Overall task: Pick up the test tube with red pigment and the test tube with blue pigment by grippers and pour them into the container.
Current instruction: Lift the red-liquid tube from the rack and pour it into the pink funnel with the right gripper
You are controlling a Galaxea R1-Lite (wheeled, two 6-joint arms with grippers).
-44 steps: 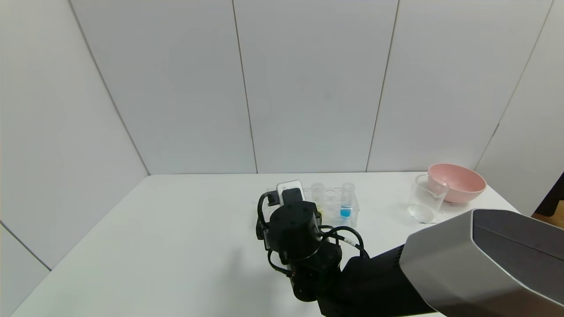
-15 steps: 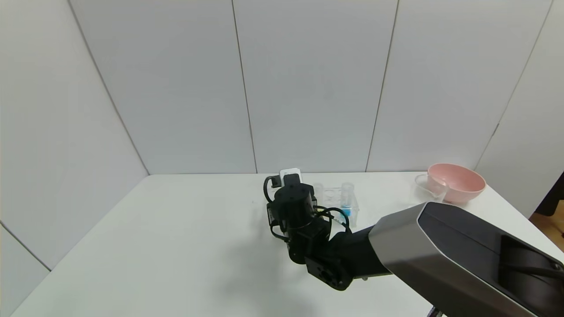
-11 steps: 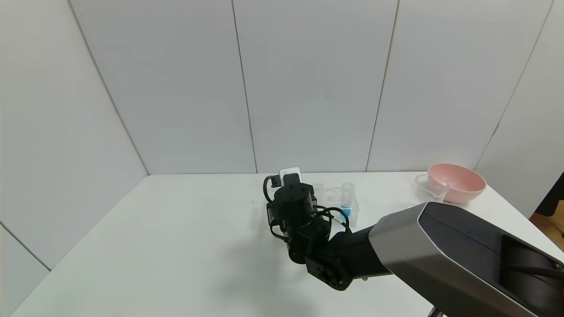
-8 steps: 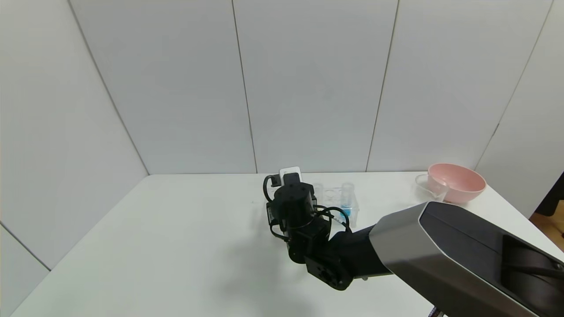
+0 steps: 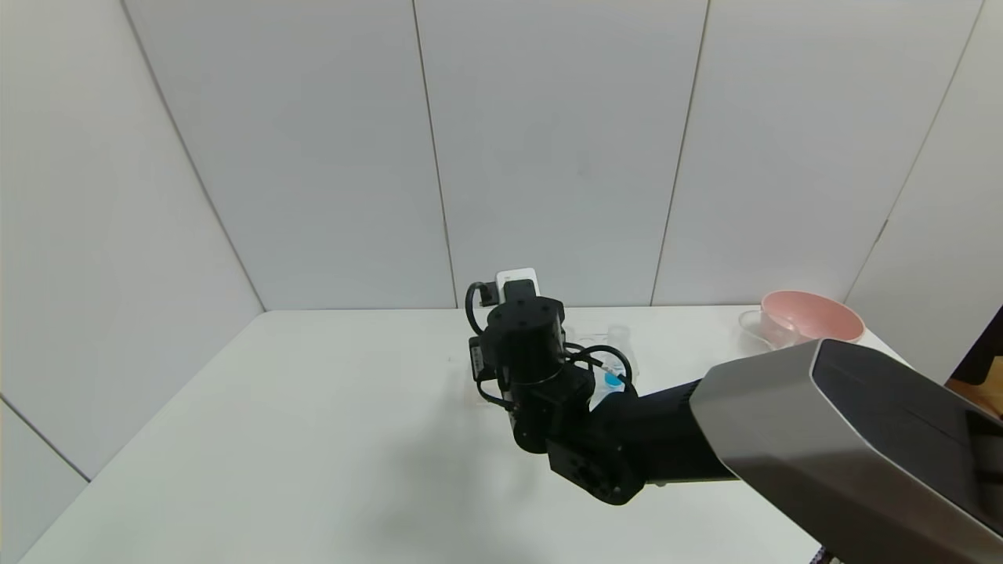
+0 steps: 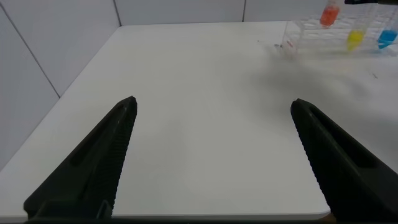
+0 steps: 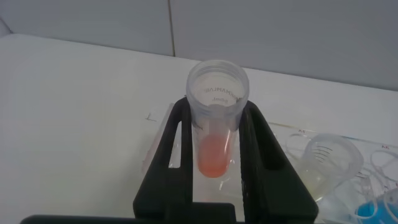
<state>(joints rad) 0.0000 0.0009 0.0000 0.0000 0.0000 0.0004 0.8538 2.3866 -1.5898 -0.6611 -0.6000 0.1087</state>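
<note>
Gripping the test tube with red pigment (image 7: pixel 217 118), the right hand (image 7: pixel 217 158) is clamped on both sides of the tube, which stands upright with its open mouth up and the orange-red liquid pooled at the bottom, just above the clear tube rack (image 6: pixel 323 37). From the head view the right arm reaches over the middle of the white worktop (image 5: pixel 313 423) and hides that tube. The test tube with blue pigment (image 6: pixel 387 38) sits in the rack beside a tube of yellow liquid (image 6: pixel 355 39), with the red tube raised at the rack's other end. The container (image 5: pixel 764 327) stands at the worktop's far right, touching or just in front of the pink bowl (image 5: pixel 811 313). The left hand (image 6: pixel 211 155) hovers released over bare worktop, well apart from the rack.
</note>
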